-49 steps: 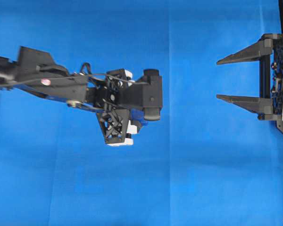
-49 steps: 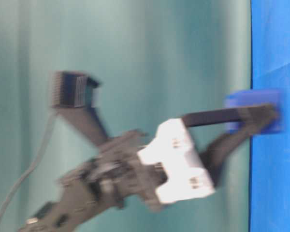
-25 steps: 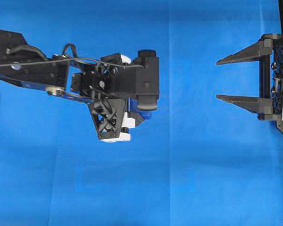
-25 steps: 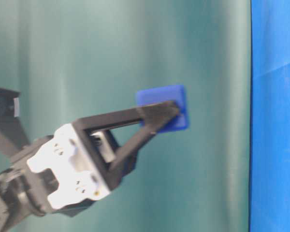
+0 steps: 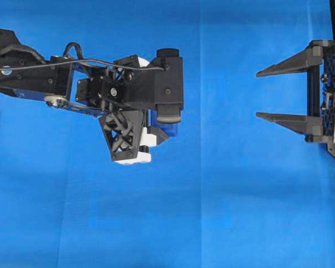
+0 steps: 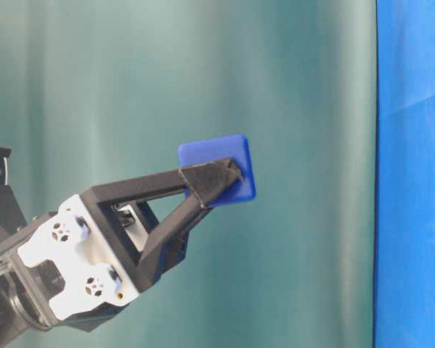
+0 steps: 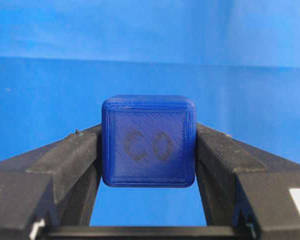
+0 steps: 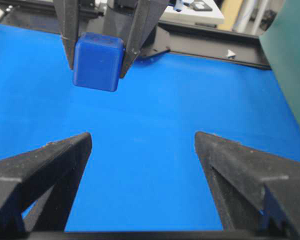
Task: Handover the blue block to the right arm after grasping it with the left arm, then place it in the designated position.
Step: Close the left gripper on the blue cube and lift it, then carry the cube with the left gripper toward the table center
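Left gripper (image 7: 149, 150) clamps the blue block (image 7: 149, 141) between its 2 fingertips, clear above the blue cloth (image 5: 223, 212), cube square to the jaws with its embossed face toward the wrist, while the right gripper (image 5: 268, 94), well apart, gapes wide.

A bright blue cloth (image 5: 240, 212) covers the work surface, marked by faint fold creases. Behind the cloth hangs a teal-green curtain (image 6: 203, 72) with soft vertical folds. Beyond the cloth's far edge runs a black frame rail (image 8: 210, 45) — lighting is even.
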`<control>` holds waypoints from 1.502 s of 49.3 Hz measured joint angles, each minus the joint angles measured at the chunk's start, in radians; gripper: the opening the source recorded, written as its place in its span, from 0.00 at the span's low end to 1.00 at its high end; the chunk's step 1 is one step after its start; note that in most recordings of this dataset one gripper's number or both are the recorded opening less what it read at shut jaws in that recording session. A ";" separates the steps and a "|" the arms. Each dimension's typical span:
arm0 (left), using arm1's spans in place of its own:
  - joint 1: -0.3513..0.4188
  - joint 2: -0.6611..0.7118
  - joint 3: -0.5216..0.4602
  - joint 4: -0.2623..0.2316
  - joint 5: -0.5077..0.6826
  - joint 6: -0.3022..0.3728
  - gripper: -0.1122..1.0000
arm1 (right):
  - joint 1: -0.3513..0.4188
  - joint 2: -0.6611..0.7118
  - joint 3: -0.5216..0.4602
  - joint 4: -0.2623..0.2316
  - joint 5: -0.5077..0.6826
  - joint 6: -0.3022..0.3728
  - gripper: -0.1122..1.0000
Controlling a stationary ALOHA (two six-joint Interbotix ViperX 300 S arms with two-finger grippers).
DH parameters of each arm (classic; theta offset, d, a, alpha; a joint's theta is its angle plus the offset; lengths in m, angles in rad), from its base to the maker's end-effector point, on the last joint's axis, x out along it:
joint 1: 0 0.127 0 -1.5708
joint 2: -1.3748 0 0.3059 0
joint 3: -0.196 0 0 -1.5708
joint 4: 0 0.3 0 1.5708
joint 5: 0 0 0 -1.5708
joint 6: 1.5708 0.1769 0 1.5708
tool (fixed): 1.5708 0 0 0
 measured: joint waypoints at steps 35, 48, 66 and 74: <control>0.000 0.000 0.000 0.000 0.002 0.000 0.54 | 0.000 0.000 -0.002 0.000 -0.002 0.000 0.97; 0.002 0.000 0.000 0.000 -0.002 -0.002 0.54 | 0.000 0.000 -0.002 0.000 0.000 0.000 0.97; 0.002 -0.049 0.080 0.000 -0.101 -0.002 0.54 | 0.002 0.000 0.000 0.000 0.000 0.000 0.97; 0.000 -0.121 0.190 0.000 -0.291 -0.003 0.54 | 0.000 0.000 -0.002 0.000 -0.002 0.000 0.97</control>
